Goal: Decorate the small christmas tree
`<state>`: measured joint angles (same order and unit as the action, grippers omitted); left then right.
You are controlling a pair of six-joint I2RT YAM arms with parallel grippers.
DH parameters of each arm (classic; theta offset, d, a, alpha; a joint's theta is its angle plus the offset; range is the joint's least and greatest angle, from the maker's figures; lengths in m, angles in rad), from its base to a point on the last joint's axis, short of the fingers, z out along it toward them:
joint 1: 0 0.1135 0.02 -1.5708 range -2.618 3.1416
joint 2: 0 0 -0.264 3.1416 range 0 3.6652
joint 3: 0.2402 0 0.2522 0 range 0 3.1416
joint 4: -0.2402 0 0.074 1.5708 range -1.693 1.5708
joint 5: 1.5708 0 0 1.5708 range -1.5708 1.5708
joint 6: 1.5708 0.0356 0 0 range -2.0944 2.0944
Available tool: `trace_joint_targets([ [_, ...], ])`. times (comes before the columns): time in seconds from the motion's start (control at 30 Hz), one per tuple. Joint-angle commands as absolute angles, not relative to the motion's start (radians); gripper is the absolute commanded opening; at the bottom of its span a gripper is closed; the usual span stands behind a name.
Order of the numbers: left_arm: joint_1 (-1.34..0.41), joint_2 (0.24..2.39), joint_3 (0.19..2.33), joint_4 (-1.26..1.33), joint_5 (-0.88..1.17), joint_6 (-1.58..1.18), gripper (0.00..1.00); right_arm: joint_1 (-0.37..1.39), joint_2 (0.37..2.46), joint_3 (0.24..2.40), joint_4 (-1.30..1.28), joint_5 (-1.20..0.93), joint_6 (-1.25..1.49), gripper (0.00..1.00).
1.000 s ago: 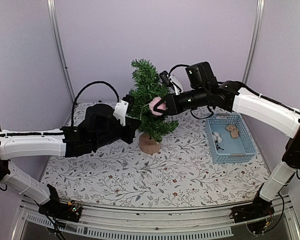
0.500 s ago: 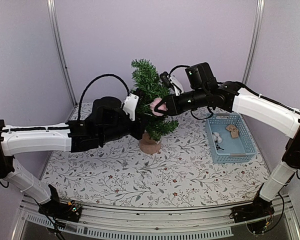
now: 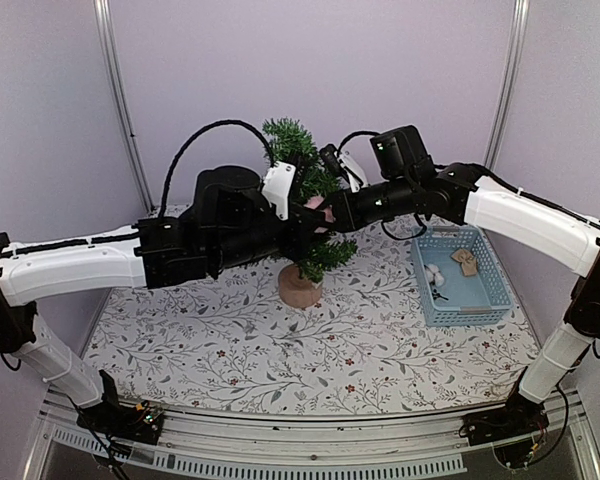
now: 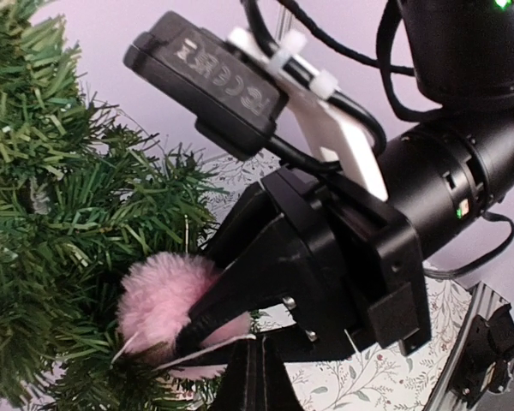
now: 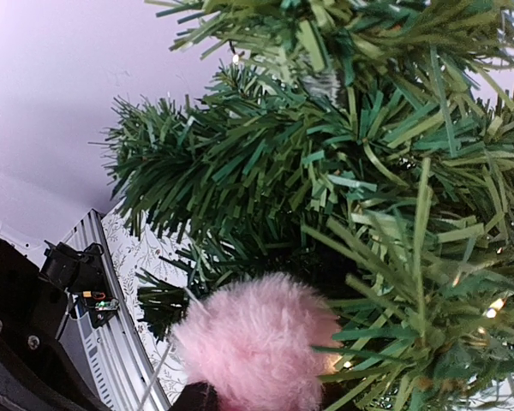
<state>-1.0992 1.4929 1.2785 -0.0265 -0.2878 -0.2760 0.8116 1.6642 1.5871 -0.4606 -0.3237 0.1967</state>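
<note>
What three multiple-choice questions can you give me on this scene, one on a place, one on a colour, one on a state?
1. Where does the blue basket stand?
A. left of the small christmas tree
B. right of it
C. behind it

2. What colour is the fluffy ball at the tree?
A. pink
B. yellow
C. blue

3. How is the right gripper?
A. open, empty
B. shut on the fluffy ball
C. inside the basket

Answers:
1 B: the top view shows it on the right side.
2 A: both wrist views show pink fluff.
3 B: the left wrist view shows its fingers pinching the ball.
</note>
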Motion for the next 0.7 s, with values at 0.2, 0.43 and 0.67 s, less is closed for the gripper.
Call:
trace_joint_targets([
  [0.2, -1.091, 1.479, 1.343, -0.122, -0.390, -0.332, 0.00, 0.821, 1.670, 1.560, -0.451, -0.320, 0.180, 0.00],
  [0.43, -1.048, 1.440, 1.331, -0.132, -0.374, -0.338, 0.00, 0.820, 1.667, 1.560, -0.447, -0.321, 0.181, 0.00],
  [0.67, -1.013, 1.390, 1.284, -0.119, -0.334, -0.386, 0.00, 0.821, 1.670, 1.560, -0.443, -0.324, 0.183, 0.00],
])
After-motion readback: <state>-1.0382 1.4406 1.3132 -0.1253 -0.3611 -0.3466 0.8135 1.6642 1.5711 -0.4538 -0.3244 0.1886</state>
